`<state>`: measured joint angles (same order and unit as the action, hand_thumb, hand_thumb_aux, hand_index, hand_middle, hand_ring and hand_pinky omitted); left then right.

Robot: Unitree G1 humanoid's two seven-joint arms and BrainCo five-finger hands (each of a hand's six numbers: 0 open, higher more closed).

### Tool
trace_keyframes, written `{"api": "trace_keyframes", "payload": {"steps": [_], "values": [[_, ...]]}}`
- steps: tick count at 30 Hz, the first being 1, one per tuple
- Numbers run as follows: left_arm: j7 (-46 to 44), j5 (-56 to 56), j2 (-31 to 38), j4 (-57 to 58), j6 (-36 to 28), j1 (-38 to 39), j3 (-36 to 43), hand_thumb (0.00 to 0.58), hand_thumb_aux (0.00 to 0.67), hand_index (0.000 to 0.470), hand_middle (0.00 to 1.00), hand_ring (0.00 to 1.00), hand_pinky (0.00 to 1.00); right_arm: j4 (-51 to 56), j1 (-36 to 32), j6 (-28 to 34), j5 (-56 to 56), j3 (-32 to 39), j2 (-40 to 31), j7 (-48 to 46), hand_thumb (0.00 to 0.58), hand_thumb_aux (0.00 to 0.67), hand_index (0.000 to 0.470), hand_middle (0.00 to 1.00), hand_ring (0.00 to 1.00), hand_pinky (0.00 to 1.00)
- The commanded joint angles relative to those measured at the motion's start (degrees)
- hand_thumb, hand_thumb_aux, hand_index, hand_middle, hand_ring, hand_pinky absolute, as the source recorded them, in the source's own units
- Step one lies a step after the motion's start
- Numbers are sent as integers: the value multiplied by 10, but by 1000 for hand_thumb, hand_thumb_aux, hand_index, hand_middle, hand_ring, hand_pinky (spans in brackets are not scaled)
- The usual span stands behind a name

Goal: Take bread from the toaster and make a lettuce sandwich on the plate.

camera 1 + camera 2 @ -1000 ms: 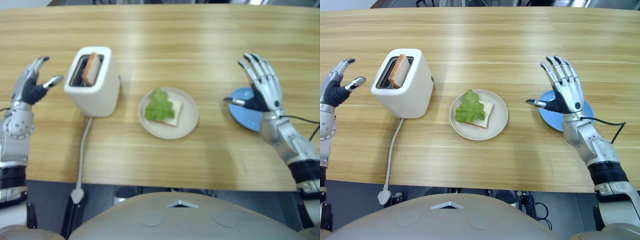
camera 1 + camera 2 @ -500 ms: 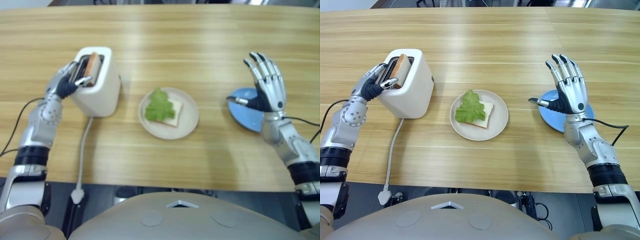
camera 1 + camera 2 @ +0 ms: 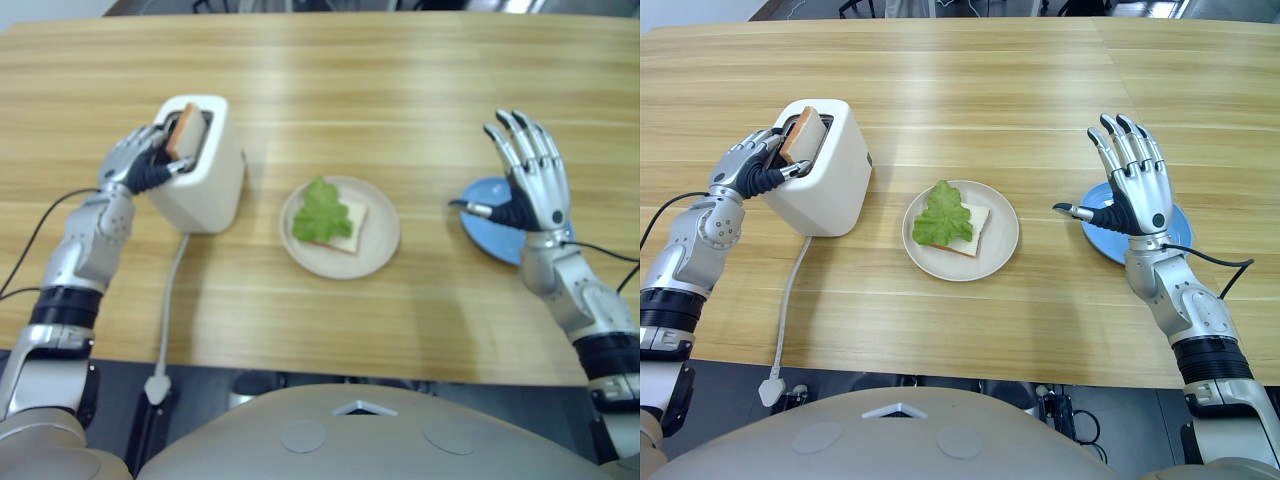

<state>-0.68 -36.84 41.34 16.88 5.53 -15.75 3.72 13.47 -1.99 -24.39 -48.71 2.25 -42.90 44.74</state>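
While the left hand is at the slot of the white toaster, on the left part of the counter, I cannot tell if it already holds the bread slice that stands out of the slot. To do this step well, I think the hand should take the slice by its two flat faces and lift it straight up, so that it does not catch the slot edge. It should also not push the toaster sideways, because the cord hangs over the counter edge. Near the middle stands the plate, and on it lies a second bread slice with the lettuce leaf on top; the toaster slice should go flat over the leaf. On the right, the right hand is spread wide and holds nothing, above a blue dish. I count one toaster, two bread slices, one lettuce leaf, one plate, one blue dish and two hands.
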Motion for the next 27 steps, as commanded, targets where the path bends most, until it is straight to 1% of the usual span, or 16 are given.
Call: {"api": "trace_keyframes", "payload": {"steps": [1,2,3,4,5,6,7,16,21,27], "values": [[-22,-17,-3,-16,-8,9,29,175,110,76,0,0,0,7,1,0,-5,5,6,1,0,0,0,0,0,0],[-23,-20,-3,-18,-9,8,30,325,226,155,0,0,0,9,1,-2,-5,6,7,1,0,0,0,0,0,0],[-24,-22,-5,-17,-10,6,32,325,226,155,0,0,0,11,1,-2,-6,7,9,1,0,0,0,0,0,0],[-24,-23,-6,-17,-11,3,33,508,434,298,0,0,0,13,1,-3,-6,9,10,1,0,0,0,0,0,0],[-22,-21,-9,-11,-10,-1,34,576,612,420,0,0,0,15,0,-3,-6,10,11,1,0,0,0,0,0,0],[-18,-20,-12,-3,-11,-7,36,576,612,420,0,0,0,17,0,-5,-6,11,12,0,0,0,0,0,0,0],[-15,-20,-15,5,-10,-12,38,580,670,460,0,0,0,19,-1,-5,-6,12,13,-1,0,0,0,0,0,0],[3,36,-56,70,9,-49,26,580,670,460,0,0,0,27,-3,-10,-10,14,18,1,0,0,0,0,0,0],[7,63,-62,85,16,-55,20,580,670,460,0,0,0,28,-3,-11,-11,14,18,2,0,0,0,0,0,0],[11,117,-77,78,18,-61,-16,580,670,460,0,0,0,28,-3,-13,-14,16,22,4,0,0,0,0,0,0]]}}
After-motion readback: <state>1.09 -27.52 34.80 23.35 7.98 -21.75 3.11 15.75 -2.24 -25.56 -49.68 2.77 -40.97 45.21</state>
